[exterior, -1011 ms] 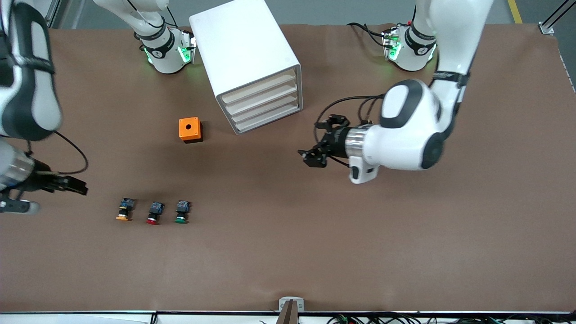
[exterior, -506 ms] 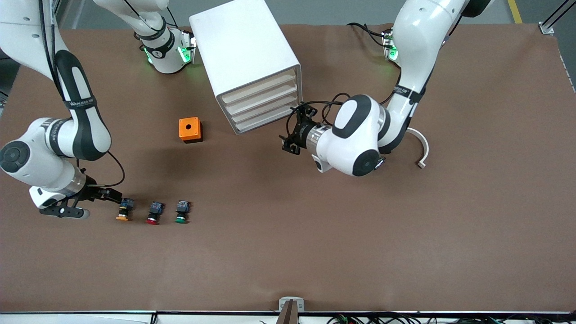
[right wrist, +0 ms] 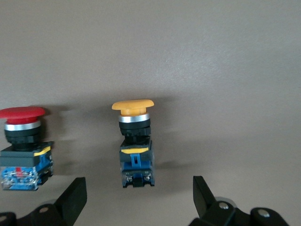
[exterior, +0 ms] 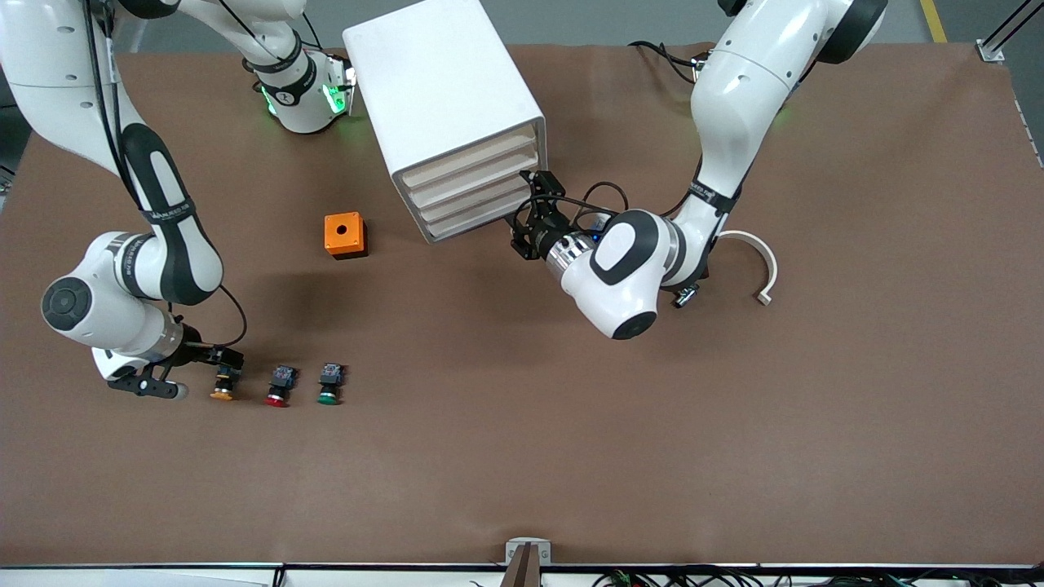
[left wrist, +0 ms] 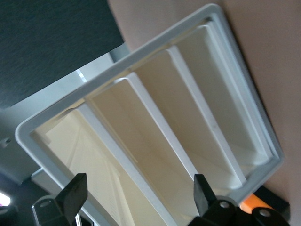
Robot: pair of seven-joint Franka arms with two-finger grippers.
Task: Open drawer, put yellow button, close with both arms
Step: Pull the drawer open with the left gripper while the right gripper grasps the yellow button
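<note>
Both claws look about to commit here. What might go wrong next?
The red button stands right beside the yellow button; the open right claw, closing there, might knock or catch it. The left claw, open at the cabinet, faces four closely stacked fronts, so it may hook a lower one instead of the top drawer. The cabinet looks unanchored, so a pull may drag it.

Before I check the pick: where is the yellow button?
Yellow button lies at the right arm's end of the three-button row, beside the red button, with the open right gripper at it.
</note>
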